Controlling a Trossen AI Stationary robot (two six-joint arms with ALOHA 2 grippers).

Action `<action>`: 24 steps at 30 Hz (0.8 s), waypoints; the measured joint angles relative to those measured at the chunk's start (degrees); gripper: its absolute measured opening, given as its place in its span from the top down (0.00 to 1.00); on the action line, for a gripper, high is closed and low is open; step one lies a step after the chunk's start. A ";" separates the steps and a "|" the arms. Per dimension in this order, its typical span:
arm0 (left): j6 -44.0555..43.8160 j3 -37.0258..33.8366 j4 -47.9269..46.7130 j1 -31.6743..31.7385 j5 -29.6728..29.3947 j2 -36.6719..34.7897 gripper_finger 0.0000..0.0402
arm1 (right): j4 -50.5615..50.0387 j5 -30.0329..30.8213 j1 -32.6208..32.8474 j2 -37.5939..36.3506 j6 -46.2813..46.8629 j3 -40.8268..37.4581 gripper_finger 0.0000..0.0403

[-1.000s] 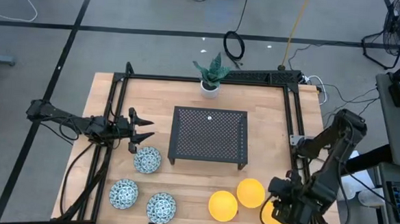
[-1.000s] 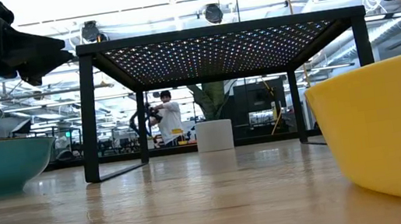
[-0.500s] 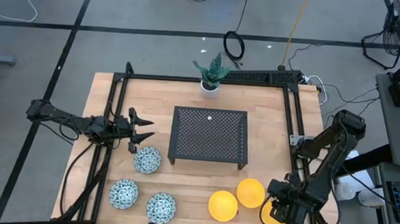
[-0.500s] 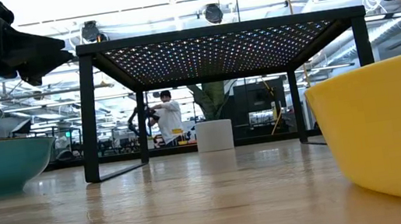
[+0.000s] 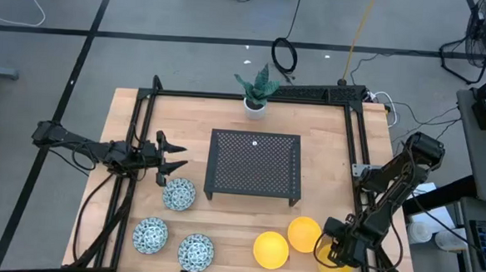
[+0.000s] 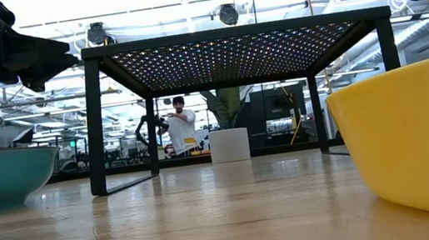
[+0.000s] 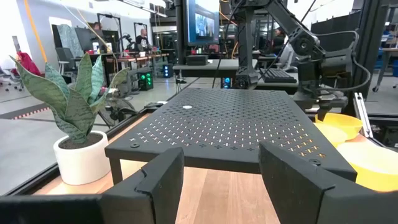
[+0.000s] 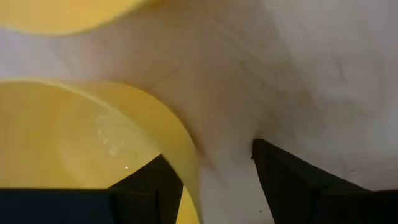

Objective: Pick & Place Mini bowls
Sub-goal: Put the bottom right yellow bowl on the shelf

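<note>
Yellow mini bowl (image 8: 93, 149) sits at the tabletop's (image 5: 221, 226) front right corner, its rim between the spread fingers of the right pincer (image 5: 333, 256), one finger inside, one outside. To grip well, the pincer should seat fully over the rim before closing, then lift straight up, clear of the neighbouring yellow bowl (image 5: 304, 234). Left pincer (image 5: 175, 159) waits open above the patterned bowl (image 5: 178, 194).

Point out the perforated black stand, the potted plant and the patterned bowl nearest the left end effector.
perforated black stand (image 5: 254, 162), high view, middle of its top.
potted plant (image 5: 255, 108), high view, white pot.
patterned bowl (image 5: 178, 194), high view, bowl's centre.
</note>
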 joint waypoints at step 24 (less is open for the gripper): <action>0.00 0.00 0.00 0.01 0.00 0.00 0.47 | -0.91 7.33 0.09 -5.68 -0.95 -0.22 0.55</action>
